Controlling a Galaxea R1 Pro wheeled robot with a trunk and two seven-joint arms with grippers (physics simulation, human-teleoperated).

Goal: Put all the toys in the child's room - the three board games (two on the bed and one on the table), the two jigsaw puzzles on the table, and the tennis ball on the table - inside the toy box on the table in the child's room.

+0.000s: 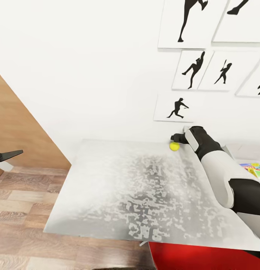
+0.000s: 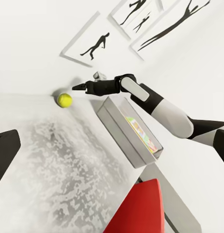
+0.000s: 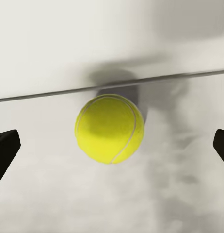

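Observation:
The tennis ball (image 1: 174, 146) is a small yellow-green sphere resting on the light-grey table (image 1: 118, 187), close to the white wall. My right gripper (image 1: 175, 138) hovers just over it, open. In the right wrist view the tennis ball (image 3: 109, 128) lies between the two dark fingertips (image 3: 5, 150) with a gap on each side. The left wrist view shows the tennis ball (image 2: 64, 100), my right gripper (image 2: 77, 88) and the grey toy box (image 2: 122, 130) with colourful flat toys inside. My left gripper (image 1: 9, 154) hangs open over the floor, left of the table.
The toy box (image 1: 232, 150) stands at the table's right end behind my right arm, with bright printed lids (image 1: 255, 169) inside it. A red chair (image 1: 205, 258) is tucked under the near edge. Black silhouette pictures (image 1: 176, 108) hang on the wall. Wood-plank floor (image 1: 21, 210) lies to the left.

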